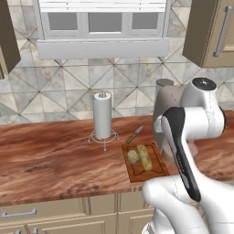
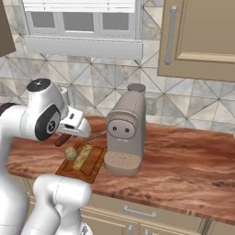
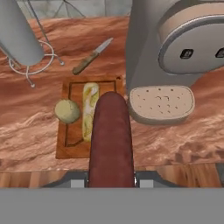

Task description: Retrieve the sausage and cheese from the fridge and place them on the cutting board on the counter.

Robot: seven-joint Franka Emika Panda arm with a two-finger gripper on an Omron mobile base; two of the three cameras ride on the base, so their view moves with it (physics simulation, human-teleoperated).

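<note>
Writing: you have no readable label or brand on anything here.
Hand: your hand [image 3: 111, 183] is clamped on the sausage [image 3: 111, 140], which juts forward above the cutting board [image 3: 70, 148].
Board: it lies on the worktop [image 1: 55, 160] near the front edge, carrying a round pale lump [image 3: 68, 110] and a long yellowish piece [image 3: 89, 109] side by side.
Right side: the coffee machine [image 2: 125, 133] stands just beside the board.
Behind: a knife [image 3: 92, 56], then the paper-towel stand [image 1: 102, 116].
Open room: bare worktop stretches left of the board.
</note>
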